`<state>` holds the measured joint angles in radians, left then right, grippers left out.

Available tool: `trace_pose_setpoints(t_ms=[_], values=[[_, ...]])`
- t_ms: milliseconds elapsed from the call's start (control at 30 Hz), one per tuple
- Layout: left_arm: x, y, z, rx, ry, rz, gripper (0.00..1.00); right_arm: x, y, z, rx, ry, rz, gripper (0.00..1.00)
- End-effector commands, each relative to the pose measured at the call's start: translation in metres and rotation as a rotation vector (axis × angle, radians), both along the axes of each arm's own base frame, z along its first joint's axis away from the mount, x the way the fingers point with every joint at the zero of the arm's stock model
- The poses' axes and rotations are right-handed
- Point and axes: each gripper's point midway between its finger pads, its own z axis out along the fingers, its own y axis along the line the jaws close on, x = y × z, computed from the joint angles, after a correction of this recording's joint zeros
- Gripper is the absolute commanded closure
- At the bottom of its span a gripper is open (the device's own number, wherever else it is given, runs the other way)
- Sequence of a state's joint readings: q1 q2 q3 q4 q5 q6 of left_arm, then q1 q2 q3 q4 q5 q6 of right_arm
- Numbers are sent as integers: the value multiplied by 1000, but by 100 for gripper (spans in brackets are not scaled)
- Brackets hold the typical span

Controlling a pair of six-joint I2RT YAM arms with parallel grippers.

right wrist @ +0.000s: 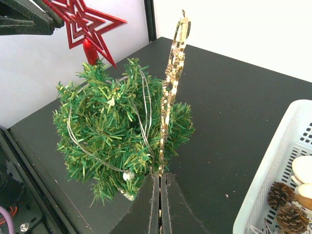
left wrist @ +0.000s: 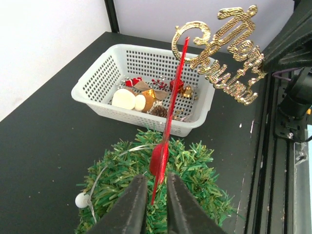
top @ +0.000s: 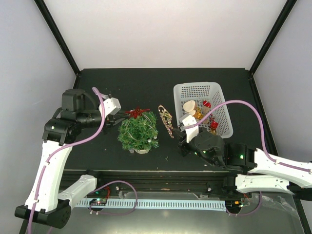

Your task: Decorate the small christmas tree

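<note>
The small christmas tree [top: 139,132] stands in the middle of the table, wrapped in a thin wire with white beads. A red star [left wrist: 168,126] sits on its top [right wrist: 85,22]. My left gripper [left wrist: 156,176] straddles the star's lower edge, and its jaws stand slightly apart with a thin gap on each side. My right gripper [right wrist: 160,175] is shut on the bottom of a gold glitter "Merry Christmas" sign [right wrist: 173,73]. It holds the sign upright just to the right of the tree [right wrist: 112,131]. The sign [top: 165,121] hangs between the tree and the basket.
A white mesh basket [top: 195,87] at the right rear holds pine cones, wooden discs, a gold bell and red ornaments [left wrist: 146,97]. Black frame posts stand at the table's back corners. A rail runs along the near edge.
</note>
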<state>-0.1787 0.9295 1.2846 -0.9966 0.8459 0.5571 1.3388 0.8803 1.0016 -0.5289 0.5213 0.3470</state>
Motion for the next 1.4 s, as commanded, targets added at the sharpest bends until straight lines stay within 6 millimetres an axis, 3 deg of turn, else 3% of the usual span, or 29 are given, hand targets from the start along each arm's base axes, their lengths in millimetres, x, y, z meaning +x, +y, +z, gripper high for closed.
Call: trace_pose_setpoints(t_ms=[0, 67, 233, 333, 667, 933, 1167, 1367], values=[[2, 1, -2, 15, 7, 15, 79, 4, -5, 5, 31, -4, -25, 99], [3, 2, -1, 18, 5, 21, 67, 4, -5, 6, 33, -5, -25, 99], [5, 4, -1, 27, -5, 40, 57, 4, -6, 7, 33, -6, -25, 99], [5, 6, -1, 35, -16, 55, 46, 4, -4, 8, 46, 6, -10, 99], [1, 27, -25, 102, -26, 167, 4, 0, 22, -2, 76, 130, 101, 99], [-21, 43, -35, 94, -29, 230, 1, 12, 26, -9, 88, 260, 114, 99], [-42, 41, -39, 31, -23, 241, 1, 23, 37, -17, 74, 334, 131, 99], [-48, 41, -43, -13, -24, 253, 1, 34, 48, -28, 47, 411, 123, 99]])
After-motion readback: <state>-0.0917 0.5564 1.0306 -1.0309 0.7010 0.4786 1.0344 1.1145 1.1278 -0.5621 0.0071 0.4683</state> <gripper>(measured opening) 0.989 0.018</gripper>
